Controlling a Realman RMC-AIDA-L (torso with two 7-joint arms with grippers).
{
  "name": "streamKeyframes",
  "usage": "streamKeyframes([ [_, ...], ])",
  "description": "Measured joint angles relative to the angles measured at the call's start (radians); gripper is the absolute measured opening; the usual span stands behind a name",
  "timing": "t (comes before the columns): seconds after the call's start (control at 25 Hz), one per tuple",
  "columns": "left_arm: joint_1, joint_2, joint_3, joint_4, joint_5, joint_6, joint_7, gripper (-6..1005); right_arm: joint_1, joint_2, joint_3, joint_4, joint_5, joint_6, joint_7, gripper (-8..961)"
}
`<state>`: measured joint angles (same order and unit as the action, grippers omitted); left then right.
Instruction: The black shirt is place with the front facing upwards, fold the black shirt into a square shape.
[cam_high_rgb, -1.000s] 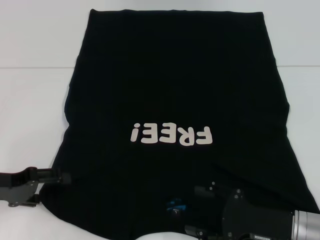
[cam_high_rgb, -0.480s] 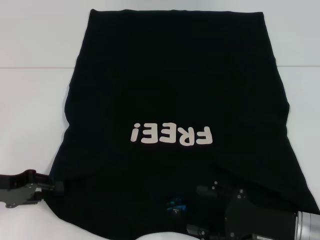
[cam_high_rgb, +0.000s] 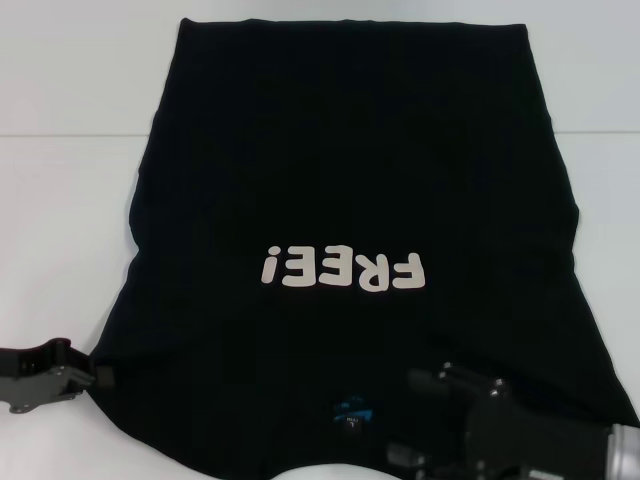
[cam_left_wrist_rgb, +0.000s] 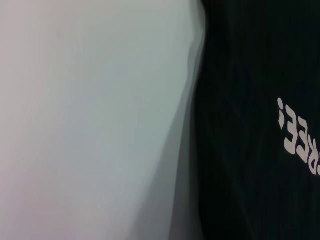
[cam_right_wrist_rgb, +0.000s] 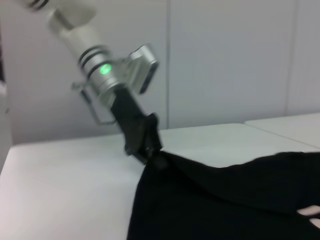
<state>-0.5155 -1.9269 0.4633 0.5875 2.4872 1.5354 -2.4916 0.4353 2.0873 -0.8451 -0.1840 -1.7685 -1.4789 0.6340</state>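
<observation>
From the head view, the black shirt (cam_high_rgb: 350, 250) lies spread front-up on a white table (cam_high_rgb: 60, 230), its white "FREE!" print (cam_high_rgb: 343, 270) reading upside down and a small blue neck label (cam_high_rgb: 352, 408) at the near edge. A thin seam (cam_high_rgb: 70, 135) crosses the tabletop behind the shirt's far half. The left gripper (cam_high_rgb: 95, 377) sits at the shirt's near left edge, its tips at the cloth; whether they are clenched on it cannot be told here. The right gripper (cam_high_rgb: 440, 420) hovers over the near right part of the shirt, just beside the label — its fingers are open.

The left wrist view shows bare white table (cam_left_wrist_rgb: 90, 120) on one side and black cloth (cam_left_wrist_rgb: 250, 75) on the other, with part of the print (cam_left_wrist_rgb: 300, 142) visible.

The right wrist view looks across the table (cam_right_wrist_rgb: 65, 175) toward pale wall panels (cam_right_wrist_rgb: 225, 60). There the left gripper (cam_right_wrist_rgb: 150, 152) appears to be closing on the shirt's corner (cam_right_wrist_rgb: 162, 161) at table level — the cloth (cam_right_wrist_rgb: 225, 205) still lies on the table.
</observation>
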Motion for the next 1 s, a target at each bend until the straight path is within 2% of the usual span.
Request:
streamKeyframes([
  [0.12, 0.002, 0.002, -0.003, 0.0, -0.004, 0.0, 0.008, 33, -0.045, -0.014, 0.016, -0.107, -0.002, -0.053, 0.243, 864],
  [0.2, 0.002, 0.002, -0.003, 0.0, -0.004, 0.002, 0.014, 33, -0.084, -0.028, 0.023, -0.205, -0.006, -0.092, 0.447, 864],
  [0.24, 0.002, 0.002, -0.003, 0.0, -0.005, 0.005, 0.019, 33, -0.109, -0.044, 0.027, -0.273, -0.009, -0.116, 0.607, 864],
  [0.28, 0.001, 0.002, -0.002, -0.001, -0.005, 0.008, 0.022, 33, -0.118, -0.05, 0.029, -0.296, -0.014, -0.124, 0.663, 865],
  [0.44, -0.002, 0.003, -0.003, 0.0, -0.007, 0.015, 0.04, 32, -0.146, -0.119, 0.067, -0.404, -0.1, -0.196, 1.074, 865],
  [0.52, -0.002, 0.003, -0.003, 0.0, -0.008, 0.017, 0.045, 32, -0.139, -0.153, 0.114, -0.44, -0.179, -0.265, 1.236, 865],
  [0.6, -0.003, 0.004, -0.003, 0.0, -0.008, 0.019, 0.05, 32, -0.126, -0.17, 0.165, -0.494, -0.263, -0.315, 1.375, 865],
  [0.8, -0.003, 0.005, -0.009, 0.0, -0.009, 0.023, 0.066, 32, -0.064, -0.193, 0.282, -0.641, -0.563, -0.339, 1.706, 861],
  [0.88, -0.003, 0.005, -0.009, 0.0, -0.01, 0.024, 0.069, 32, -0.022, -0.204, 0.328, -0.661, -0.683, -0.343, 1.75, 858],
  [1.0, -0.004, 0.005, -0.009, 0.0, -0.01, 0.025, 0.072, 32, 0.029, -0.208, 0.378, -0.677, -0.812, -0.337, 1.772, 856],
])
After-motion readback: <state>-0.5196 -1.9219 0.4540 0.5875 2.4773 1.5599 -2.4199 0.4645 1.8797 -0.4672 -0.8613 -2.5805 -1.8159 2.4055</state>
